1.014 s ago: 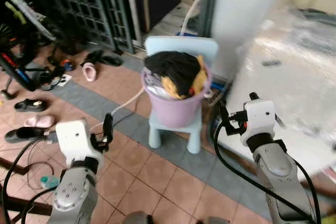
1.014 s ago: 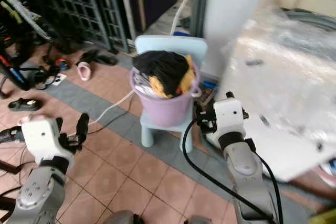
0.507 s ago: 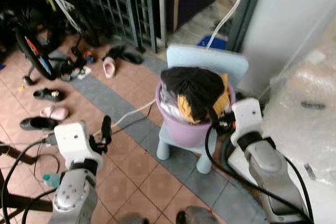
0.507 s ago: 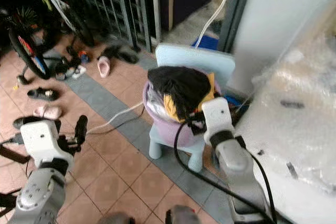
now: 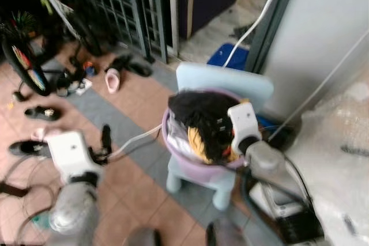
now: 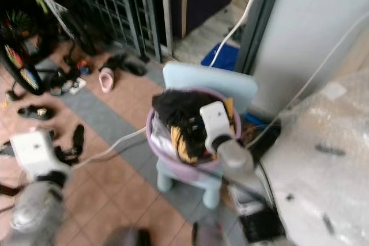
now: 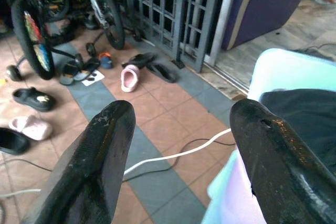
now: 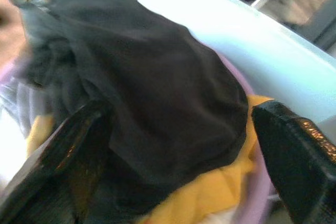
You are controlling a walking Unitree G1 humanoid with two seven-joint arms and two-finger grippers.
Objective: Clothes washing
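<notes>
Left gripper (image 7: pixel 178 156): low at robot's left over terracotta tile floor (image 5: pixel 138 93), fingers spread wide, holding nothing.
Right gripper (image 8: pixel 173 145): over bucket, fingers spread wide either side of black garment (image 8: pixel 157 77), not closed on it.
Round lilac plastic bucket (image 5: pixel 190 168): on pale blue plastic child's chair (image 5: pixel 222 82); heaped with black garment on top, yellow cloth (image 8: pixel 210 192) and pale fabric beneath.
Pink slipper (image 5: pixel 112 79) and dark shoes (image 5: pixel 34 112): on tiles beyond.
Dark metal grille gate (image 5: pixel 115 4): behind.
</notes>
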